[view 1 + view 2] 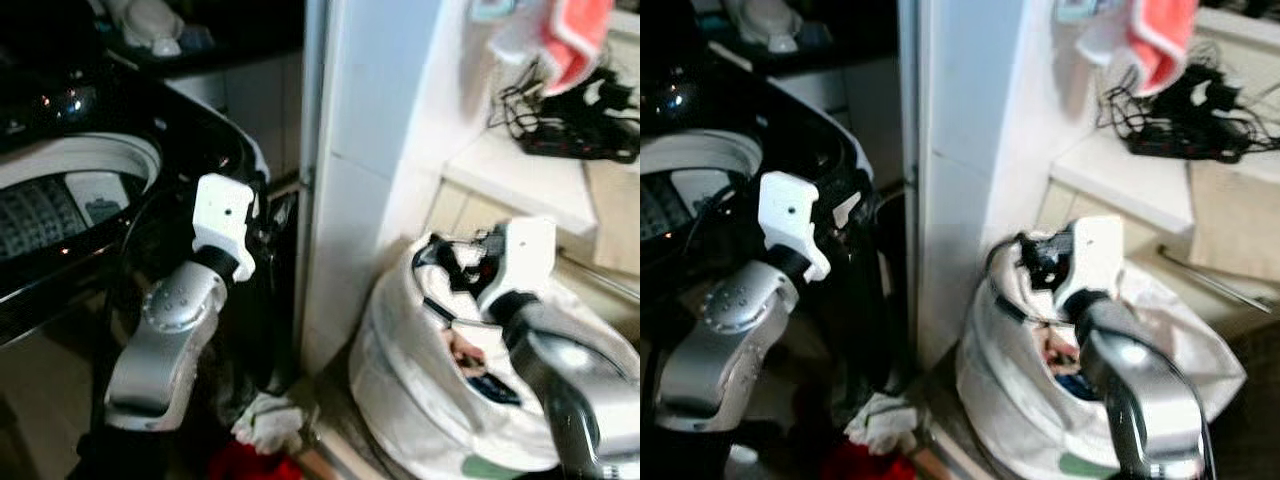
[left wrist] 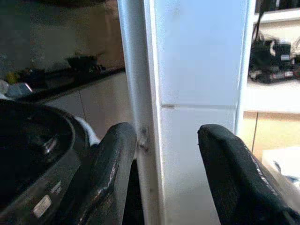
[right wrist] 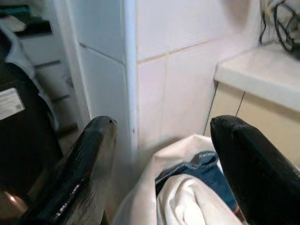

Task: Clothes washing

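Eye views: left gripper [image 1: 262, 215] is held raised at the washing machine's [image 1: 70, 190] black corner, just beside the white tiled pillar [image 1: 370, 150]. The machine's open tub is seen on that gripper's outer side. Below the left arm, a white rag [image 1: 268, 420] and something red [image 1: 245, 465] are lying on the floor. The right gripper [image 1: 462, 258] is positioned over the mouth of the white laundry bag [image 1: 420, 390], which sits at the foot of the pillar. Clothes are visible inside the bag, just under the right wrist. Beyond the right gripper a white ledge [image 1: 520, 180] carries black cables [image 1: 575, 120], with a pink-and-white cloth [image 1: 570, 35] hung above.

Left wrist view: both black fingers [image 2: 110, 173] are seen spread wide apart, nothing gripped. The pillar's edge [image 2: 140, 93] is framed between them; the machine's dark rounded top [image 2: 33, 150] lies beside one finger.

Right wrist view: fingers [image 3: 89, 164] are likewise wide apart and empty. Between and just below them, the bag's opening shows blue denim [image 3: 206, 171] and a white garment [image 3: 187, 201]. No contact with the clothes is seen. The tiled wall is straight ahead, and the ledge is off beyond the other finger.
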{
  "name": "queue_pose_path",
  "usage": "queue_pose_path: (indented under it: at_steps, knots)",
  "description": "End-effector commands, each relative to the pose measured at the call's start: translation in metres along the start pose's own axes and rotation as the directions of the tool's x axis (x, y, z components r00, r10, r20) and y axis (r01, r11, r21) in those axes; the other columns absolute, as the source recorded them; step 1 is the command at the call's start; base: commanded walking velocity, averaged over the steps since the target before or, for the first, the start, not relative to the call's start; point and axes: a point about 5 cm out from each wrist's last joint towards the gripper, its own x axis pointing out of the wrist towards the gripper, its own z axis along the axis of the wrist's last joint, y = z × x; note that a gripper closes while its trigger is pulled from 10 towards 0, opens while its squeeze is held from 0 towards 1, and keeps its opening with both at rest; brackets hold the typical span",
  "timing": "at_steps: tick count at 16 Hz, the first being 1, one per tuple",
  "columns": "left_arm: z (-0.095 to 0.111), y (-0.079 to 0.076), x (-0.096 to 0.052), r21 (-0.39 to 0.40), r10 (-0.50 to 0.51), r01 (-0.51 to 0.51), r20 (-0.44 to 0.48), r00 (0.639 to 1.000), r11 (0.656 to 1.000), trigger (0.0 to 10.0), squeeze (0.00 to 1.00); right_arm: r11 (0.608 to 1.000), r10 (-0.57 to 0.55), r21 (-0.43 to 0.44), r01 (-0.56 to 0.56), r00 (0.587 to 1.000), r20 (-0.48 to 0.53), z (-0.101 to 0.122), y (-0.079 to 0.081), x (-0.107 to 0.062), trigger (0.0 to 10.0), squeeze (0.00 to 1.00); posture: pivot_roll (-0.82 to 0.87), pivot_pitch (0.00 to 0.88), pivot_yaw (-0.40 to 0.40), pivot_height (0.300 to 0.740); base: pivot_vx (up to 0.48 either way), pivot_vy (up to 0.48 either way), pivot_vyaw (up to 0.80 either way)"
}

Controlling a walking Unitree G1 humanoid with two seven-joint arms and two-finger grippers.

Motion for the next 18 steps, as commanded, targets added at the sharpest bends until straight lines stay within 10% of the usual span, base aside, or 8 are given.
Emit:
queue_pose_path:
  at_steps: [1,3,12,13,14,17,18]
  knots:
    - [0.003,-0.004,0.004,0.001,-0.044,0.044,0.011,0.999,0.999,10.0,0.0,0.999,-0.048,0.007,0.048,0.998,-0.038,-0.002,-0.014,0.002,10.0,0.0,-0.03,0.0,-0.017,0.74,0.0,0.0,0.0]
    - [0.001,-0.007,0.006,0.002,-0.07,0.07,-0.009,0.998,0.998,10.0,0.0,0.998,-0.065,-0.004,0.065,0.991,-0.117,-0.008,-0.026,0.006,10.0,1.0,-0.04,0.0,-0.008,0.74,0.0,0.0,0.0]
    - [-0.004,-0.035,-0.009,-0.015,-0.414,0.414,-0.044,0.909,0.91,10.0,0.0,0.957,-0.041,0.236,0.168,0.885,-0.465,-0.052,-0.069,0.02,10.0,1.0,-0.04,0.0,-0.015,0.74,0.0,0.0,0.0]
    - [-0.005,-0.038,-0.013,-0.013,-0.458,0.458,-0.049,0.888,0.889,10.0,0.0,0.952,0.016,0.271,0.146,0.855,-0.519,-0.064,-0.065,0.019,10.0,0.14,-0.04,0.0,-0.017,0.74,0.0,0.0,0.0]
    - [-0.006,-0.041,-0.015,-0.012,-0.492,0.492,-0.063,0.868,0.87,10.0,0.0,0.947,0.055,0.293,0.135,0.827,-0.56,-0.078,-0.061,0.017,10.0,0.0,-0.03,0.0,-0.025,0.74,0.0,0.0,0.0]
    - [-0.006,-0.043,-0.021,-0.021,-0.529,0.529,-0.076,0.845,0.848,10.0,0.0,0.933,0.124,0.338,0.127,0.766,-0.631,-0.103,-0.055,0.011,10.0,0.0,-0.02,0.0,-0.033,0.74,0.0,0.0,0.0]
    - [-0.007,-0.043,-0.024,-0.018,-0.548,0.549,-0.091,0.831,0.836,10.0,0.0,0.935,0.109,0.322,0.148,0.744,-0.659,-0.112,-0.058,0.007,0.4,0.0,-0.02,0.0,-0.035,0.74,0.0,0.0,0.0]
